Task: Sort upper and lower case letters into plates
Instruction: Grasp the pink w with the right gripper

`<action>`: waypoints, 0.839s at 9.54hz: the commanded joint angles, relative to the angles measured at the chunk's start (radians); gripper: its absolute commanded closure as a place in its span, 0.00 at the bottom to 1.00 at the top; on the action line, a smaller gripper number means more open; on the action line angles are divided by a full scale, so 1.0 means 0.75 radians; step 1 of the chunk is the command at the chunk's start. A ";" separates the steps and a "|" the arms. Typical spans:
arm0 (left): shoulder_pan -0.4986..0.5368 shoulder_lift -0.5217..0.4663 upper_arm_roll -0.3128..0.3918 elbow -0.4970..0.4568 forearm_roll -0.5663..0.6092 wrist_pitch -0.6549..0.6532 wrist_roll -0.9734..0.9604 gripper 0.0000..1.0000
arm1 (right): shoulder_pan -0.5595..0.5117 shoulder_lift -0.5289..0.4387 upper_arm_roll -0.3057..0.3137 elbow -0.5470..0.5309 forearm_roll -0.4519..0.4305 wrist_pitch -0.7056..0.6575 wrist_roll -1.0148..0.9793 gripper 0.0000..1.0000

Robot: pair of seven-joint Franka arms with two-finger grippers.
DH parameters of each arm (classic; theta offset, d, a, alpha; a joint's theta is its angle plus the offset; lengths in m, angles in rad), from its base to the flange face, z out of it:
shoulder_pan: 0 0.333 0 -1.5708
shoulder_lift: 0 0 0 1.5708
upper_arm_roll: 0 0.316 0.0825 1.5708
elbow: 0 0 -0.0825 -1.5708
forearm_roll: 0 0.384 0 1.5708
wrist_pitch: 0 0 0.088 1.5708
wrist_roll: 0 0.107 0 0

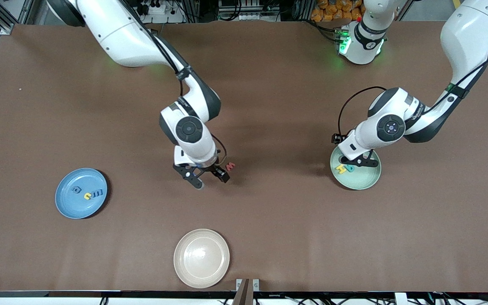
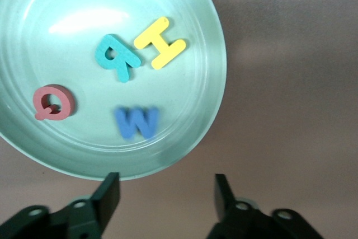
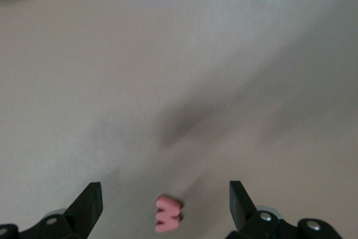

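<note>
Two Franka arms work over a brown table [image 1: 269,220], w/ the cream plate [image 1: 201,258] at the front-camera edge as landmark.

Right gripper [image 1: 207,176] hangs low over bare table, farther from the camera than the cream plate, jaws spread wide and holding nothing. A pink letter [image 1: 230,166] lies on the table just beside it; in the right wrist view it sits between the fingers [image 3: 89,205], looking like a small "w" [image 3: 168,214].

Left gripper [image 1: 356,161] hovers over the mint plate [image 1: 364,178], which sits farther from the camera than the cream plate, toward the left arm's end. Jaws spread, empty. The left wrist view shows 4 letters in the mint plate [image 2: 33,20]: yellow H [image 2: 159,42], teal R [image 2: 118,57], pink Q [image 2: 53,103], blue W [image 2: 136,122], all flat; R and H just beside each other.

Blue plate [image 1: 68,203] sits toward the right arm's end, a bit farther from the camera than the cream plate. 3 small letters in it: a blue one [image 1: 76,189], a yellow one [image 1: 87,196], a dark blue one [image 1: 97,193]; which letters, can't tell.
</note>
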 commanded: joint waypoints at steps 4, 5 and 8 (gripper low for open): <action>0.012 -0.133 -0.173 0.101 -0.034 -0.068 -0.022 0.00 | 0.135 0.098 -0.008 0.042 -0.015 0.002 0.136 0.00; 0.012 -0.131 -0.220 0.150 -0.040 -0.115 -0.042 0.00 | 0.137 0.108 -0.008 0.029 -0.068 0.026 0.134 0.00; -0.037 -0.094 -0.228 0.265 -0.071 -0.152 -0.048 0.00 | 0.123 0.119 -0.008 -0.011 -0.145 0.104 0.110 0.00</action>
